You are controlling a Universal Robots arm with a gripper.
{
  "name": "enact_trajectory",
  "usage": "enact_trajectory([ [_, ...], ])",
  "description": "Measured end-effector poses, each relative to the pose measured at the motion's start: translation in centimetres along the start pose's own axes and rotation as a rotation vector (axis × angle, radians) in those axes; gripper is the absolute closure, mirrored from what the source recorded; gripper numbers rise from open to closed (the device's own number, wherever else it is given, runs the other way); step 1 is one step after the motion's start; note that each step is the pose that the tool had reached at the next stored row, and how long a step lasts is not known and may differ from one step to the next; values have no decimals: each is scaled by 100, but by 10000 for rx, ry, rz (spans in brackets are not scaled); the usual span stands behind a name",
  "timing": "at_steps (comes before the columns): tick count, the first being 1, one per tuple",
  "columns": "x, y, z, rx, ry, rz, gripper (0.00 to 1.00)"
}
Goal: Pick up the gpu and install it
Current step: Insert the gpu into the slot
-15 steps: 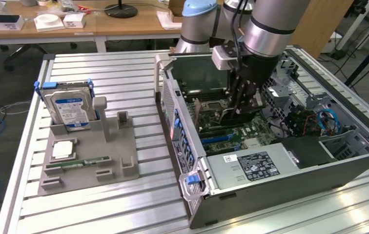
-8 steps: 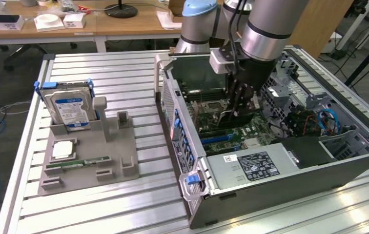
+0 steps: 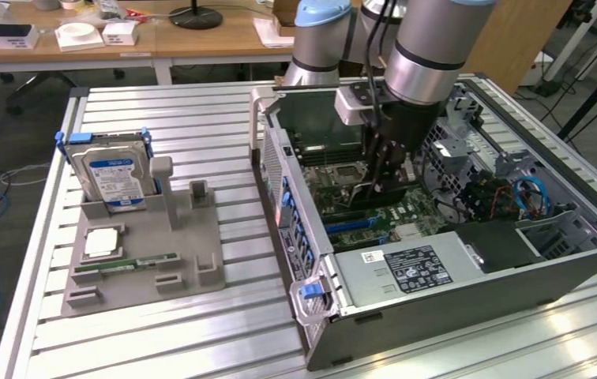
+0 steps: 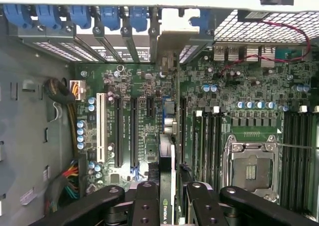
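Fingers of the gripper sit nearest us in the wrist view, partly closed and pinching the gpu on edge — we see the card upright over the motherboard, above the expansion slots, its metal bracket toward the case's rear wall. Beyond, in the exterior view, we see the arm reaching down into the open computer case — past it the hard drive stands in the grey holder.

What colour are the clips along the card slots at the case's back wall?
Blue clips, clearest in the wrist view.
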State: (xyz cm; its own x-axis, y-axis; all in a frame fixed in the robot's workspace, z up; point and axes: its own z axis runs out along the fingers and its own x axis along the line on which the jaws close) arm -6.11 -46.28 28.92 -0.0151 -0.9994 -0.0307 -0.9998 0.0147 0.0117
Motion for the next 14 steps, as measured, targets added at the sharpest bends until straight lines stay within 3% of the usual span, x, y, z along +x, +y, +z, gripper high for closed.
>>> enact_trajectory([
  [14,11,26,67,-1,-1,0,74],
])
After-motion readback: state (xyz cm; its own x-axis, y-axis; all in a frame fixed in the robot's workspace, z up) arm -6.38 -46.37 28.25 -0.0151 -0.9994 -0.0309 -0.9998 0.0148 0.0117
